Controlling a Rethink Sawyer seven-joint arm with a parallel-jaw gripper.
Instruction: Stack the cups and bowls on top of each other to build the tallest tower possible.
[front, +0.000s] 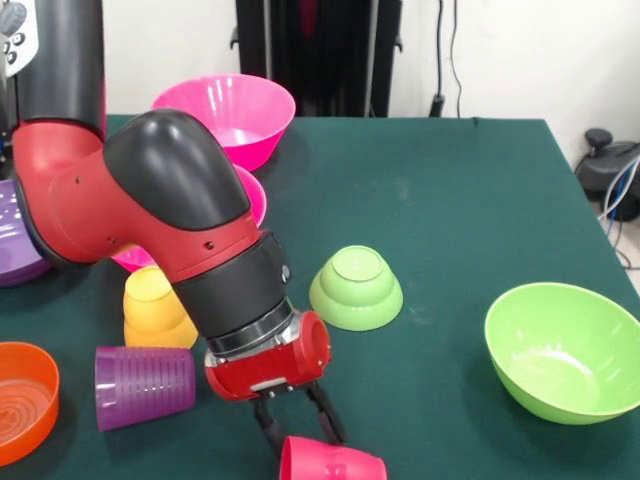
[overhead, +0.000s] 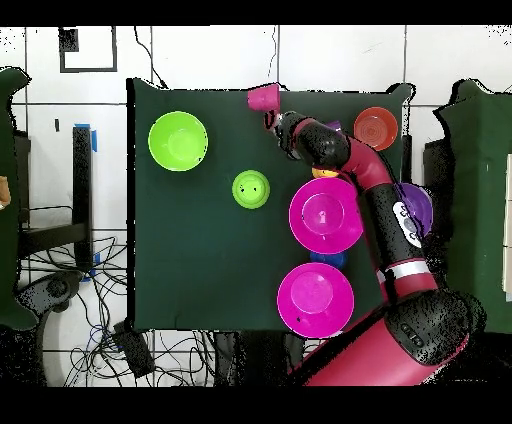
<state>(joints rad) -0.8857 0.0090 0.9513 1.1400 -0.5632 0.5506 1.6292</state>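
Step in hand looks like the grab of the red cup (front: 332, 463), which lies on its side at the near edge of the green tabletop (front: 450, 200); nothing stacked yet as a tower. The claw (front: 300, 418) hangs right at the cup, dark fingers (front: 327, 412) down at its rim, apparently straddling the wall, but whether they're pressed on it or just spread beside it, can't tell. Next move, my guess: confirm the pinch, lift, turn the cup, carry it to a base. Best base candidates are the upside-down small green bowl (front: 356, 288) mid-table or the yellow-orange cup (front: 156, 308), inverted just behind the arm. Ridged purple cup (front: 144, 386) lies on its side beside the arm, orange bowl (front: 24, 400) at the front view's left edge, wide purple bowl (front: 14, 240) mostly cut off further back. Two hot pink bowls (overhead: 325, 214) sit toward the robot's base, one partly behind the elbow; overhead shows a bit of blue (overhead: 327, 260) between them, probably the small blue bowl. Lime green bowl (front: 562, 350) sits upright, well apart on the other side. Room: white wall, cables (overhead: 60, 290) on a tiled floor.
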